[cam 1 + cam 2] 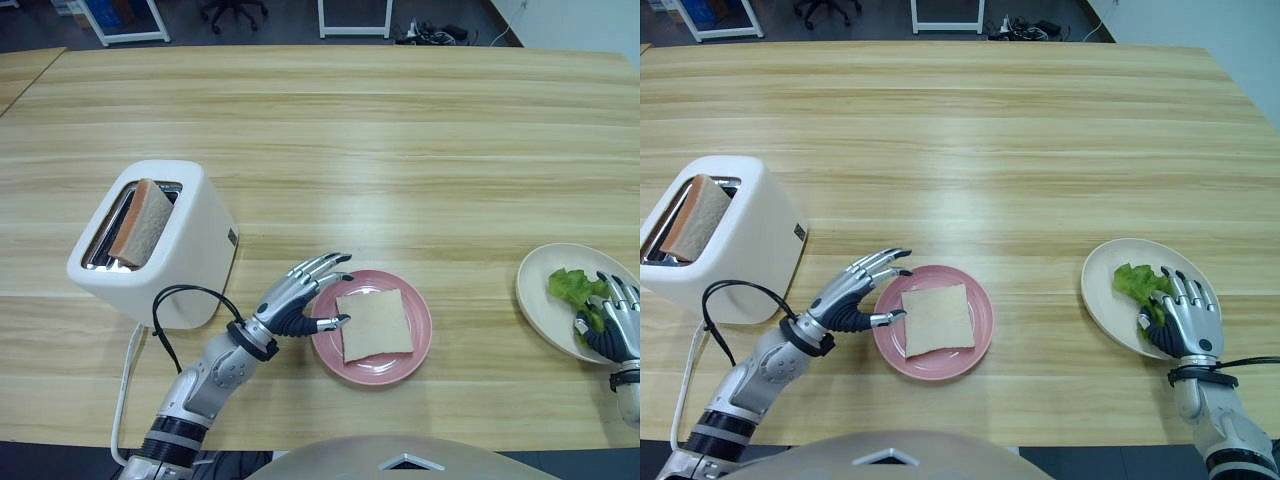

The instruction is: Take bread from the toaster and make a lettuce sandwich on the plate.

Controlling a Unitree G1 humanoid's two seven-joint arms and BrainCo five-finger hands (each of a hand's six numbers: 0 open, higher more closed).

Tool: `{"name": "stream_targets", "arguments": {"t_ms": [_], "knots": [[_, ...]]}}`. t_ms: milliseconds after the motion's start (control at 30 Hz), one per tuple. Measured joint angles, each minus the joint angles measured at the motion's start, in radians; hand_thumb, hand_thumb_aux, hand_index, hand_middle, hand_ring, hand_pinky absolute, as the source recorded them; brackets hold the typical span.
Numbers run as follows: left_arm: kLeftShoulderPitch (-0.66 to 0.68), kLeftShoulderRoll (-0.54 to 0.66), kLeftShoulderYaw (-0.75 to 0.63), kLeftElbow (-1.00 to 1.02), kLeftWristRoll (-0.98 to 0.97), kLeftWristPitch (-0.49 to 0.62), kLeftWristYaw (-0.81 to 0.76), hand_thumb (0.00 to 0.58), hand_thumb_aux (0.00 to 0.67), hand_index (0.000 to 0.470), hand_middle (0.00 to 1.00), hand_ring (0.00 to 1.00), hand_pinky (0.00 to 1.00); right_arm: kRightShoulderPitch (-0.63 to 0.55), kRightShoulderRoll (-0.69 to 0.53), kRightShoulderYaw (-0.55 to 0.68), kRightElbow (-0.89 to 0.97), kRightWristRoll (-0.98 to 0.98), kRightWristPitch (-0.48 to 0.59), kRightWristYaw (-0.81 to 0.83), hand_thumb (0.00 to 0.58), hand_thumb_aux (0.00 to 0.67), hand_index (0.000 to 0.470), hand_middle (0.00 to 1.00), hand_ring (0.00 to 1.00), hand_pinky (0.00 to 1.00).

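Left hand (300, 295) hangs spread and empty at the left rim of the pink plate (325, 350), which sits near the table's (400, 150) near edge with one bread slice (375, 323) lying flat on it. Right hand (1183, 322) rests on the lettuce (1132, 282) in the cream plate (1100, 300) towards the near right corner; whether it has hold of the leaf I cannot tell. A loose hold would probably drop the lettuce short of the bread. The toaster (200, 270) near the left edge has a second slice (142, 222) in it, and its cord runs down to the near edge by the left forearm, so a reach could snag it.
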Motion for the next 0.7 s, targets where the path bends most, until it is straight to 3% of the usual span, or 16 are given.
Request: {"name": "stream_targets", "arguments": {"t_ms": [167, 233, 300, 400, 500, 700], "knots": [[0.025, -0.002, 0.037, -0.027, -0.001, 0.006, 0.024, 0.371, 0.268, 0.188, 0.0, 0.0, 0.0, 0.005, -0.001, 0.005, -0.029, 0.0, 0.005, -0.04, 0.58, 0.67, 0.47, 0.0, 0.0, 0.0], [0.034, -0.004, 0.053, -0.029, -0.001, 0.007, 0.039, 0.248, 0.163, 0.114, 0.0, 0.0, 0.0, 0.006, -0.001, 0.005, -0.043, -0.001, 0.005, -0.074, 0.58, 0.67, 0.47, 0.0, 0.0, 0.0], [0.042, -0.008, 0.082, -0.033, -0.004, 0.009, 0.065, 0.255, 0.168, 0.118, 0.0, 0.0, 0.0, 0.015, -0.001, 0.002, -0.084, -0.004, 0.008, -0.127, 0.58, 0.67, 0.47, 0.0, 0.0, 0.0], [0.049, -0.016, 0.127, -0.043, -0.013, 0.004, 0.125, 0.285, 0.192, 0.135, 0.0, 0.0, 0.0, 0.04, 0.009, -0.018, -0.261, -0.018, 0.01, -0.185, 0.58, 0.67, 0.47, 0.0, 0.0, 0.0], [0.068, -0.023, 0.157, -0.044, -0.022, -0.015, 0.171, 0.278, 0.187, 0.131, 0.0, 0.0, 0.0, 0.04, 0.045, -0.013, -0.444, -0.026, -0.004, -0.19, 0.58, 0.67, 0.47, 0.0, 0.0, 0.0], [0.102, -0.041, 0.178, -0.079, -0.03, -0.054, 0.209, 0.268, 0.179, 0.125, 0.0, 0.0, 0.0, -0.067, 0.153, 0.165, -0.523, -0.081, -0.112, -0.136, 0.58, 0.67, 0.47, 0.0, 0.0, 0.0]]}}
